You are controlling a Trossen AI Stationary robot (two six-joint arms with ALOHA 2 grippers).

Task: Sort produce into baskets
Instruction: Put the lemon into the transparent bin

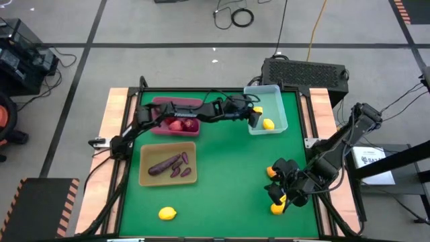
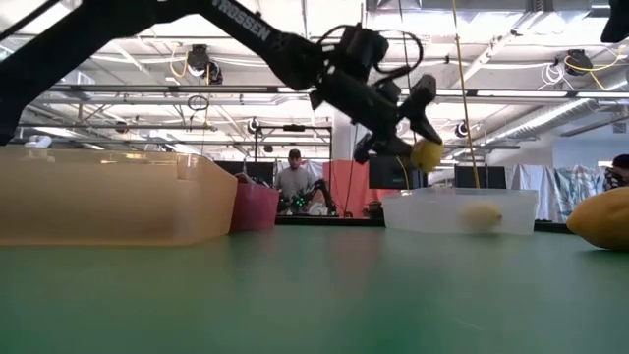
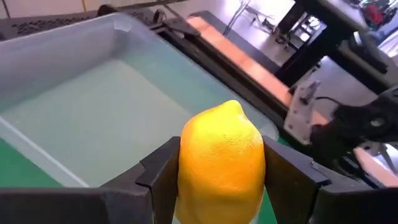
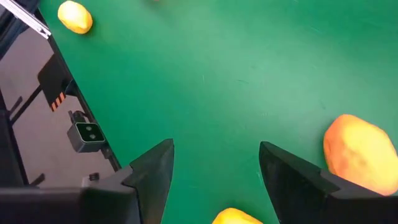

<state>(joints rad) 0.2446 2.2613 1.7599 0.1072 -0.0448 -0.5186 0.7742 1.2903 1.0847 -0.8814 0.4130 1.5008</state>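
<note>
My left gripper [image 1: 255,113] reaches across the far side of the table and is shut on a yellow lemon [image 3: 221,163], held over the clear plastic bin [image 1: 277,99]. A second lemon [image 1: 268,124] lies in that bin. My right gripper [image 1: 274,189] is open and empty, well above the table at the near right, with one orange-coloured fruit beside it and another [image 4: 233,216] just below its fingers. Dark red fruits [image 1: 183,124] lie in the maroon tray [image 1: 176,103]. Purple eggplants [image 1: 169,165] lie in the tan tray [image 1: 149,176]. My left gripper pinches the lemon by its two sides [image 3: 186,168] between the two fingers, and the lemon's pointed end [image 3: 231,106] sticks out forward past them. In the low view the fingers [image 2: 393,138] slant down from the table's left. The lemon [image 2: 425,154] is lifted clear above the bin.
One lemon [image 1: 167,214] lies alone on the green mat near the front edge. The low view shows the tan tray [image 2: 108,197], the maroon tray [image 2: 257,206], the bin [image 2: 460,209] and a person beyond the table. The middle of the mat is bare.
</note>
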